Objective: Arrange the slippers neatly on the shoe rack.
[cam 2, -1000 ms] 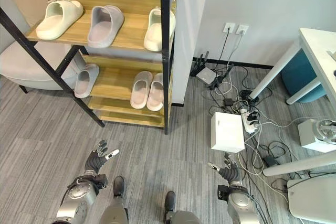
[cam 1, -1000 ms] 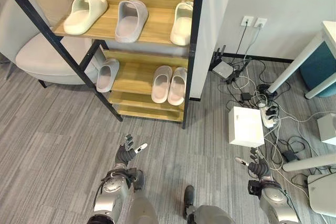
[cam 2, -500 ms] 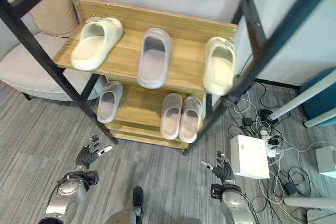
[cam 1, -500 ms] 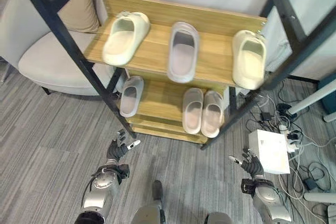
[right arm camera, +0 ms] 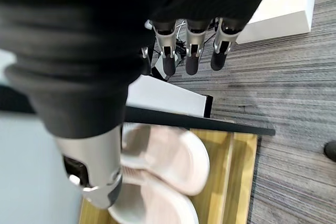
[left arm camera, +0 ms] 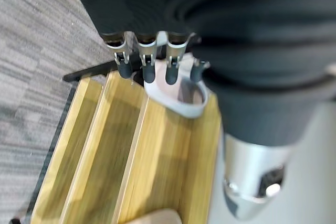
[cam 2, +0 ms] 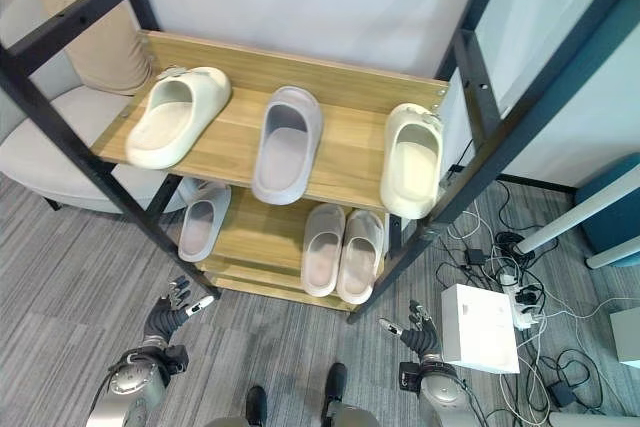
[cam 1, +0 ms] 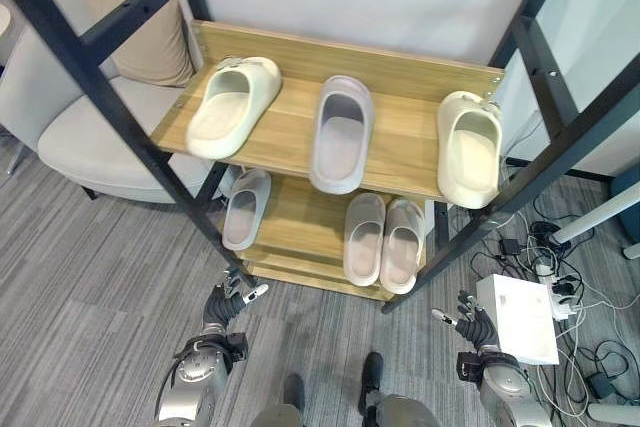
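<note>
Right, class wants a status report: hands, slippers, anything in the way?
Left hand and right hand open, low before the shoe rack, holding nothing. Top shelf: two cream slippers apart, grey slipper between. Nothing in the way.

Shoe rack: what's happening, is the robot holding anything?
No. Both the left hand and the right hand hang open and low in front of the shoe rack, touching nothing. The top shelf holds two cream slippers with a grey slipper between them; the lower shelf has a pink pair and a lone grey one.
</note>
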Controlling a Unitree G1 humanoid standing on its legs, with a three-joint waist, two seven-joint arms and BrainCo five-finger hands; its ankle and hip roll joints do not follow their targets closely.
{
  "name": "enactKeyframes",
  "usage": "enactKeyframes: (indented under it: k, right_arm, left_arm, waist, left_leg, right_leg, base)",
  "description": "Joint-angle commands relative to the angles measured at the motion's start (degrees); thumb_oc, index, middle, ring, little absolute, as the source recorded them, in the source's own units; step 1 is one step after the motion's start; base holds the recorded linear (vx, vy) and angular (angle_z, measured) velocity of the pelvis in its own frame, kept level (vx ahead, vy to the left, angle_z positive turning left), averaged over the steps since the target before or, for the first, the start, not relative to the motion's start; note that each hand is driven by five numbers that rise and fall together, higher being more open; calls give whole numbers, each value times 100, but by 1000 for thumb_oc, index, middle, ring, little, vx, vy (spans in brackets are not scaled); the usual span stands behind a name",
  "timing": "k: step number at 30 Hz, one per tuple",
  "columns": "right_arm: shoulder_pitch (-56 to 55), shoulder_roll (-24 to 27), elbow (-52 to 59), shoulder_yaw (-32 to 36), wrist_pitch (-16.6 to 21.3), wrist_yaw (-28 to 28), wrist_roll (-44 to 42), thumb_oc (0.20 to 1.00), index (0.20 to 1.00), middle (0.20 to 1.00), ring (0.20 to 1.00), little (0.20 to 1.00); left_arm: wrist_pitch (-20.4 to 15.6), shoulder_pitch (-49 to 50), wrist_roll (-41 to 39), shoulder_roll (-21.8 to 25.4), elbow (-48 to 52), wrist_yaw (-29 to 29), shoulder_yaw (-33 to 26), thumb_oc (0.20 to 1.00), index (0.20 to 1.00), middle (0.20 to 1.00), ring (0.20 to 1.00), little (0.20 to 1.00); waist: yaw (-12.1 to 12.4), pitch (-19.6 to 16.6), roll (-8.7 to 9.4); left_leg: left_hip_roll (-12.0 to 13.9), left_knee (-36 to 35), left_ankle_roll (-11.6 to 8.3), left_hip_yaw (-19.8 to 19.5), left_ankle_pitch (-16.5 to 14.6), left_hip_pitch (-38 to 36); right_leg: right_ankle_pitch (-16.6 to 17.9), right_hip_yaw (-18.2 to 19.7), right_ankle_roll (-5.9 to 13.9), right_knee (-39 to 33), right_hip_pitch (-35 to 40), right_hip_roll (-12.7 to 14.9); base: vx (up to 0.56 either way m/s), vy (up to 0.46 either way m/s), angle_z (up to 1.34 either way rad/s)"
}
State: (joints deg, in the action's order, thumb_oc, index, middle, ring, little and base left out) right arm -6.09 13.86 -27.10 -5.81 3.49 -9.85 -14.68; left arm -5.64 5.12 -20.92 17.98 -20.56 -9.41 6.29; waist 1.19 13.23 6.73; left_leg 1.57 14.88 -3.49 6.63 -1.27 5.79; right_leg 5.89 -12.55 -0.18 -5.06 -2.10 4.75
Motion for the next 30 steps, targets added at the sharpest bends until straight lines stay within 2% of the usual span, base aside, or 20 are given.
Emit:
enactKeyframes:
  k: [1,2,7,17,24,30]
  right_arm:
    - [154,453,204,158,264,-97,20,1000,1000,1000,1000,1000]
    - [105,499,230,204,273,-134,44,1000,1000,1000,1000,1000]
    - [40,491,195,105,233,-77,301,1000,1000,1000,1000,1000]
    - [47,488,669,-383,176,125,839,1000,1000,1000,1000,1000]
    - [-158,571,1803,-970,150,520,1255,1000,1000,1000,1000,1000]
    - [-201,940,3655,-1505,148,849,1601,1000,1000,1000,1000,1000]
  left_arm:
    - [-315,-258,6,-97,382,-6,-52,1000,1000,1000,1000,1000]
    - [-324,-223,59,-120,340,-31,13,1000,1000,1000,1000,1000]
    - [-263,-51,140,-105,328,115,202,1000,1000,1000,1000,1000]
    - [-239,20,375,-22,383,180,321,1000,1000,1000,1000,1000]
    - [-244,-72,616,1,405,178,482,1000,1000,1000,1000,1000]
    - [-257,-293,875,116,408,-42,573,1000,1000,1000,1000,1000]
  waist:
    - [52,105,-222]
    - [62,59,-276]
    - [-36,-248,-386]
    - [15,-355,-419]
    - [-10,-389,-442]
    - [-105,-397,-440]
  left_leg:
    - [377,-538,-115,-409,183,378]
    - [449,-1173,-127,-472,375,224]
    - [353,-1848,-80,-362,409,-309]
    - [180,-1976,74,-196,184,-691]
    - [148,-1988,120,-162,100,-789]
    - [187,-1988,88,-146,102,-805]
  right_leg:
    - [-1012,34,342,154,689,-56]
    - [-1059,4,399,115,760,-41]
    - [-1026,41,497,70,856,40]
    - [-937,190,640,55,919,225]
    - [-916,238,685,28,926,274]
    - [-910,263,681,9,899,249]
  base:
    - [147,116,-2]
    - [177,140,-24]
    - [127,118,-16]
    - [45,82,-2]
    - [14,34,-5]
    - [-23,15,-10]
